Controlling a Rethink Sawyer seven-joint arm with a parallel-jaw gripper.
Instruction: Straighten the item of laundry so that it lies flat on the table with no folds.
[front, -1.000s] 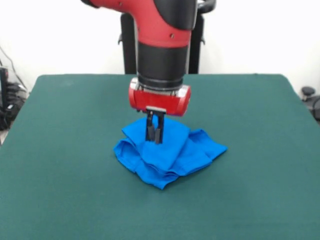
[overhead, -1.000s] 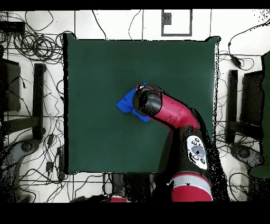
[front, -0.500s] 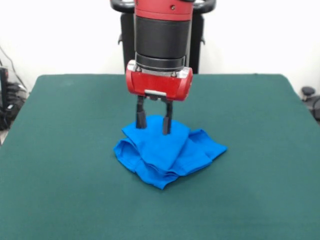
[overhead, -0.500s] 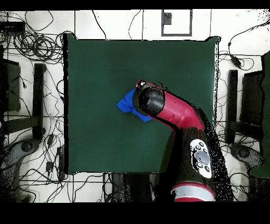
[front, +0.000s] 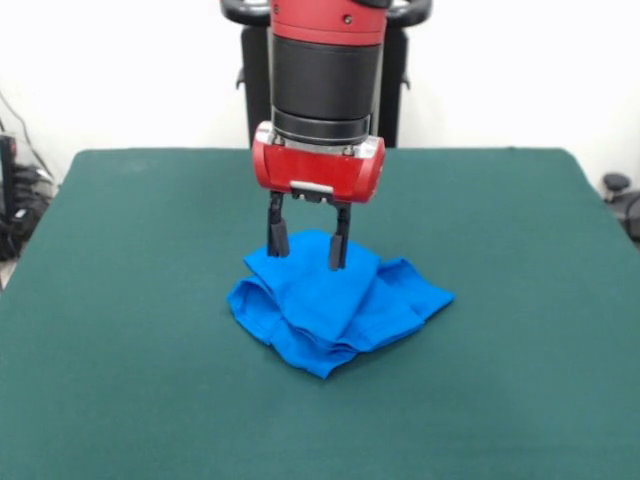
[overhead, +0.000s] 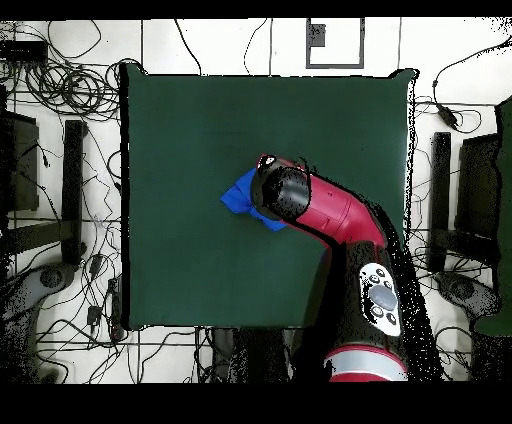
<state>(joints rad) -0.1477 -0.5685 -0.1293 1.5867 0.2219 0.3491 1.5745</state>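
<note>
Because its two black fingers (front: 277, 238) stand spread apart with nothing between them, the gripper (front: 307, 247) reads as released, hanging straight down over the far part of the item of laundry (front: 335, 303). The tips hover above the top of the crumpled heap; they do not touch the cloth. That spread, vertical pose suits a pinch on a raised fold, which I judge to be the step in hand.

Bright blue and bunched, the shirt lies near the middle of the bench (front: 120, 350), with overlapping layers and a corner sticking out on the picture's right side. Only plain blue shows; no print or lettering can be seen, so it cannot be told which face is up or where sleeves and hem run.

From overhead, the red arm (overhead: 330, 215) covers the gripper and most of the shirt, leaving only a blue corner (overhead: 238, 192) showing.
</note>
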